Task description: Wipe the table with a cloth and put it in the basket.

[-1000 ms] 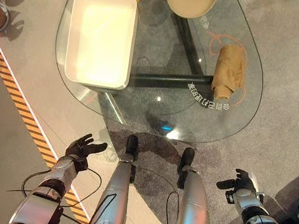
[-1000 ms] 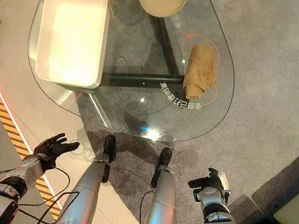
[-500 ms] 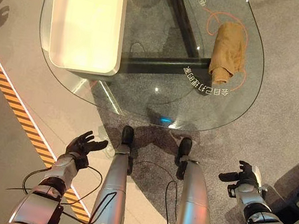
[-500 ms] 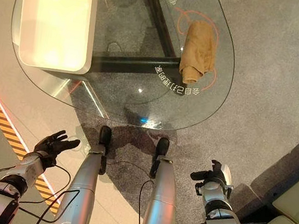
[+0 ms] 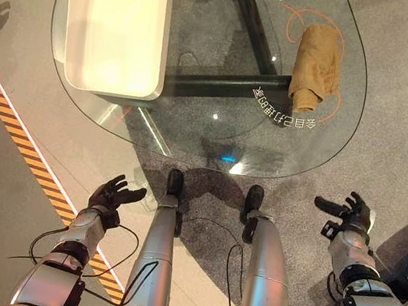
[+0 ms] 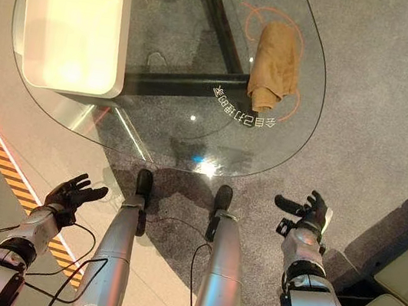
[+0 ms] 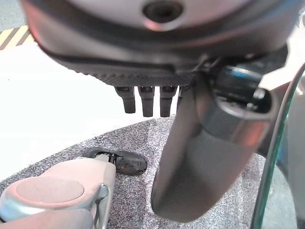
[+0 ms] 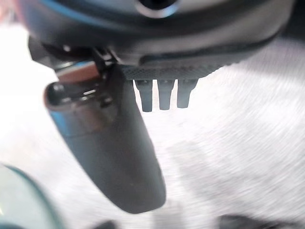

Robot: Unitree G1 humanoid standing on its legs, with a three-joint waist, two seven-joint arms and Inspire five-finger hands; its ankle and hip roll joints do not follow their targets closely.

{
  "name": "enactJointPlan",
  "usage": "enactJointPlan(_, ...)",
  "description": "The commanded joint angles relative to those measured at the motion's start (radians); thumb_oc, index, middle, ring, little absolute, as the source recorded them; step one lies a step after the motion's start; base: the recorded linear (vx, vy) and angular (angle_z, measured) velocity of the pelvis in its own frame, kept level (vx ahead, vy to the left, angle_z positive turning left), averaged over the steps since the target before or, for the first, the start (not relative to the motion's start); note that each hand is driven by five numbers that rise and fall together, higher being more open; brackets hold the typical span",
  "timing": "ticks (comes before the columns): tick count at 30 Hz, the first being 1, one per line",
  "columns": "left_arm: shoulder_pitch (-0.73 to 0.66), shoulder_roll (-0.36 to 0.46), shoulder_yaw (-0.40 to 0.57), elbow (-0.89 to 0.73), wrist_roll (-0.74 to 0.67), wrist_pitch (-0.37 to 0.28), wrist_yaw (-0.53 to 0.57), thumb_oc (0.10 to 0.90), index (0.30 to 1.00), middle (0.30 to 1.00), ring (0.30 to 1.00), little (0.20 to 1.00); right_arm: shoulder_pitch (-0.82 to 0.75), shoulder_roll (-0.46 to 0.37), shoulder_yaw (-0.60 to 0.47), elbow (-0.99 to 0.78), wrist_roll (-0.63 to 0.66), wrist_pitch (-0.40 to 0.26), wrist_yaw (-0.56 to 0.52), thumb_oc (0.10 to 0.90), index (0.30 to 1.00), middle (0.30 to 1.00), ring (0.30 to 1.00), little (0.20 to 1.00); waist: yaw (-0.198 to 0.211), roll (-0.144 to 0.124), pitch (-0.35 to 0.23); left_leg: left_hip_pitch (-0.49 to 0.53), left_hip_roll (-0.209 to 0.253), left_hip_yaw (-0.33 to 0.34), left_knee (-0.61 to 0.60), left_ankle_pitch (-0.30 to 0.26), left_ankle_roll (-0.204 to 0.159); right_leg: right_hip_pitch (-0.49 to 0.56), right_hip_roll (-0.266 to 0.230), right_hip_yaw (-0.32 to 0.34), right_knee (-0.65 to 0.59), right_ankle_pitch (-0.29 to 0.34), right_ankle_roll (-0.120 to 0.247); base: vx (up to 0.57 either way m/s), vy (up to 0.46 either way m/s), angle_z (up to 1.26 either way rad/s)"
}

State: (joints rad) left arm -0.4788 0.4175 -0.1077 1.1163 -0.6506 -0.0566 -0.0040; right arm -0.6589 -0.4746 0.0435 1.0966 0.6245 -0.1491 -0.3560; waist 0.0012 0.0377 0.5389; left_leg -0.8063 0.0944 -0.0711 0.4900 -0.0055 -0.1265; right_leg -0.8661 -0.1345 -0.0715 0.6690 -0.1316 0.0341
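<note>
Both arms are hanging low, forearms angling outward. Left hand [image 5: 113, 195] is spreading its fingers, relaxed, holding nothing. Right hand [image 5: 351, 215] is likewise splaying straight fingers, thumb [image 8: 119, 157] standing apart from the finger row, empty.

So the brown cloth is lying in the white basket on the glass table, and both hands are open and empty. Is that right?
Not quite. The cloth lies on the bare glass of the table, off to the right of the basket, not in it; the left eye view shows this. The left hand and right hand are open and empty.
</note>
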Motion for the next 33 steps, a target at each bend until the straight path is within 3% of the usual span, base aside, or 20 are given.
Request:
enactJointPlan(1, 0.043, 0.026, -0.004, 0.009, -0.036, -0.032, 0.043, 0.800, 0.900, 0.900, 0.900, 0.900, -0.001, -0.087, -0.034, -0.092, 0.037, -0.126, -0.133, 0.800, 0.900, 0.900, 0.900, 0.900, 0.004, 0.012, -0.019, -0.037, -0.090, 0.054, 0.089, -0.067, 0.088, 0.024, 0.066, -0.002, -0.064, 0.039, -0.023, -0.02, 0.034, -0.01)
enactJointPlan(8, 0.042, 0.014, -0.028, 0.019, -0.065, -0.044, 0.041, 0.800, 0.900, 0.900, 0.900, 0.900, -0.127, -0.126, 0.004, -0.198, -0.026, -0.200, -0.288, 0.800, 0.900, 0.900, 0.900, 0.900, 0.009, 0.026, -0.019, -0.027, -0.093, 0.056, 0.061, -0.058, 0.088, 0.031, 0.067, -0.005, -0.083, 0.038, -0.024, -0.02, 0.045, 0.00)
enactJointPlan(14, 0.030, 0.010, -0.042, 0.024, -0.082, -0.049, 0.039, 0.800, 0.900, 0.900, 0.900, 0.900, -0.215, -0.131, 0.065, -0.296, -0.112, -0.200, -0.365, 0.800, 0.900, 0.900, 0.900, 0.900, 0.014, 0.032, -0.019, -0.020, -0.094, 0.056, 0.024, -0.046, 0.084, 0.033, 0.067, -0.009, -0.112, 0.041, -0.023, -0.01, 0.019, 0.00)
enactJointPlan(22, 0.017, 0.005, -0.052, 0.026, -0.092, -0.049, 0.027, 0.800, 0.900, 0.900, 0.900, 0.900, -0.298, -0.111, 0.173, -0.382, -0.198, -0.093, -0.342, 0.800, 0.900, 0.900, 0.900, 0.900, 0.024, 0.039, -0.019, 0.000, -0.100, 0.064, -0.018, -0.033, 0.083, 0.046, 0.058, -0.018, -0.150, 0.042, -0.027, -0.01, 0.018, 0.00)
enactJointPlan(33, 0.017, -0.014, -0.072, 0.013, -0.076, -0.044, 0.027, 0.800, 0.900, 0.900, 0.900, 0.900, -0.395, -0.094, 0.281, -0.330, -0.211, 0.044, -0.289, 0.800, 0.900, 0.900, 0.900, 0.900, 0.046, 0.049, -0.019, 0.012, -0.102, 0.072, -0.031, -0.029, 0.087, 0.053, 0.046, -0.036, -0.155, 0.042, -0.032, 0.01, 0.005, 0.02)
